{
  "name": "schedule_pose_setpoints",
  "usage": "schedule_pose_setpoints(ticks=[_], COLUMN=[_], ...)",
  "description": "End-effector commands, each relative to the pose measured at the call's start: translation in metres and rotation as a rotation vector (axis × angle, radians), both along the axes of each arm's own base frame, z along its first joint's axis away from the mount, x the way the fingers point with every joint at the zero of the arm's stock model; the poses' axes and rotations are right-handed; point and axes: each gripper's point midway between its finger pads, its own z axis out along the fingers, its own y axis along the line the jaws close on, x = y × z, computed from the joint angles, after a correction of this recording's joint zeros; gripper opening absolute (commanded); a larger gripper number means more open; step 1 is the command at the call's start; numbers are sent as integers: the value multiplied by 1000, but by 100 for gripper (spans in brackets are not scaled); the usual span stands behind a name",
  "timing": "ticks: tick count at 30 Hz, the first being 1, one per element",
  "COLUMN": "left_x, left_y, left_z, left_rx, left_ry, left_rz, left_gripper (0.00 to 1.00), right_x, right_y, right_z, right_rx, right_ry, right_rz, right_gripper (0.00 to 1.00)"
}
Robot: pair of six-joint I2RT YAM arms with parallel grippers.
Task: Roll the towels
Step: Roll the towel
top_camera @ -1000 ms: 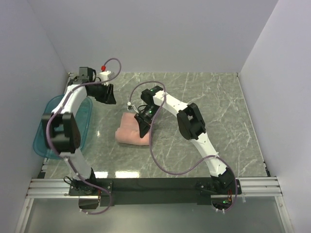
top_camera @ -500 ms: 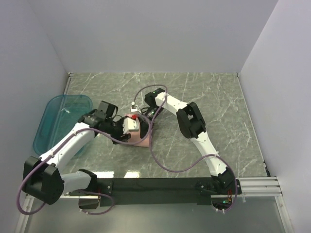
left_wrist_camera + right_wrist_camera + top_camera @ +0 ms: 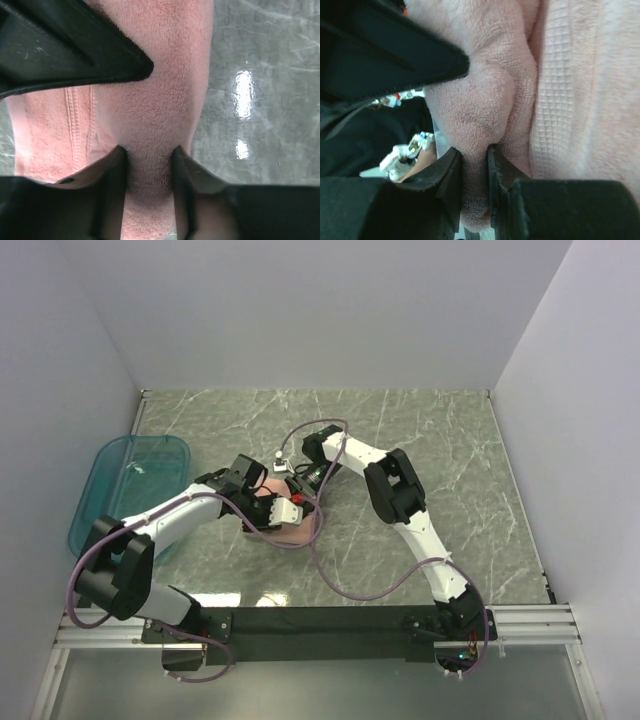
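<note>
The salmon-pink towel point(image 3: 296, 531) lies bunched at the middle of the marble table, mostly covered by both grippers. My left gripper point(image 3: 272, 506) comes in from the left and is shut on a thick fold of the towel point(image 3: 150, 100); terry cloth bulges between its two fingers point(image 3: 114, 172). My right gripper point(image 3: 303, 484) reaches in from the back right and pinches a narrower fold of the towel point(image 3: 480, 100) tightly between its fingers point(image 3: 451, 170). The waffle-woven band of the towel point(image 3: 570, 100) shows beside that fold. Its label is hidden.
A teal translucent tray point(image 3: 100, 510) stands at the left edge of the table, behind my left arm. Grey walls close the table on the left, back and right. Purple cables loop from both wrists over the towel area.
My left arm has swung from the back left, near the tray, down onto the towel and has closed on a fold. My right gripper has kept its hold and barely shifted.
</note>
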Motion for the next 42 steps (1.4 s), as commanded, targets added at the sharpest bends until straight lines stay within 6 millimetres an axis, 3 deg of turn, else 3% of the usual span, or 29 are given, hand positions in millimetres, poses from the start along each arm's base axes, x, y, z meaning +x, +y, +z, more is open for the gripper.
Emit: schedule_pose_setpoints(ticks=[1, 2, 4, 5, 6, 7, 8, 9, 10, 13, 14, 17, 19, 20, 22, 23, 24, 25, 26, 27, 28, 29, 30, 31, 33, 35, 36, 37, 42], left_x=[-42, -48, -58, -67, -71, -76, -81, -82, -83, -84, -85, -84, -78, -74, -67, -62, -56, -52, -48, -40, -37, -35, -27, -23, -12, -6, -1, 0, 8], left_y=[2, 3, 1, 4, 2, 3, 4, 2, 1, -2, -4, -8, -12, -15, -17, -18, -19, -19, -14, -14, -12, -6, -9, -8, -8, -6, -8, -9, -9], left_z=[-28, -30, -31, -31, -30, -29, -28, -27, -26, -23, -22, -18, -19, -19, -23, -23, -26, -27, -29, -32, -35, -40, -37, -37, -38, -43, -40, -40, -47], left_rx=[92, 106, 118, 135, 137, 144, 156, 159, 163, 180, 187, 198, 208, 191, 200, 174, 166, 158, 156, 155, 156, 161, 136, 124, 91, 80, 73, 69, 77], left_ry=[180, 215, 290, 347, 395, 429, 478, 507, 526, 598, 624, 712, 765, 793, 845, 872, 891, 897, 904, 904, 914, 942, 944, 953, 975, 989, 989, 1001, 1005], left_rz=[-58, -49, -6, 14, 45, 66, 117, 133, 151, 230, 258, 296, 326, 338, 354, 361, 368, 369, 377, 376, 375, 375, 367, 363, 357, 356, 353, 349, 340], left_gripper=[26, 23, 17, 15, 14, 10, 8, 6, 3, 1, 1, 1, 1, 1, 1, 1, 1, 1, 1, 1, 2, 2, 4, 4, 7, 9, 11, 11, 16], right_x=[42, 54, 88, 102, 119, 135, 146, 153, 168, 183, 183, 180, 171, 171, 157, 148, 136, 122, 113, 96, 85, 77, 61, 57, 45, 41, 38, 36, 32], right_y=[-23, -22, -24, -23, -33, -32, -33, -39, -46, -71, -80, -122, -149, -169, -189, -198, -209, -218, -225, -234, -238, -244, -246, -246, -241, -213, -208, -181, -118], right_z=[-74, -63, -50, -30, -21, -8, 17, 25, 55, 81, 102, 120, 119, 133, 130, 145, 137, 150, 149, 133, 142, 137, 122, 129, 118, 125, 115, 126, 122], right_rx=[-185, -175, -144, -129, -117, -87, -51, -41, 6, 25, 39, -6, -49, -58, -75, -67, -84, -74, -88, -114, -105, -133, -140, -131, -140, -93, -118, -48, 89], right_ry=[-280, -302, -358, -370, -381, -408, -457, -477, -554, -665, -722, -831, -857, -891, -876, -906, -883, -932, -949, -925, -1009, -1036, -1022, -1086, -1108, -1201, -1227, -1320, -1568], right_rz=[12, -29, -134, -193, -252, -311, -345, -372, -418, -475, -477, -442, -417, -446, -448, -458, -458, -437, -431, -420, -389, -368, -343, -333, -307, -260, -235, -195, -13], right_gripper=[26, 40, 50, 61, 62, 75, 76, 77, 77, 79, 79, 79, 79, 78, 73, 69, 65, 58, 53, 51, 49, 49, 49, 49, 55, 65, 69, 74, 79])
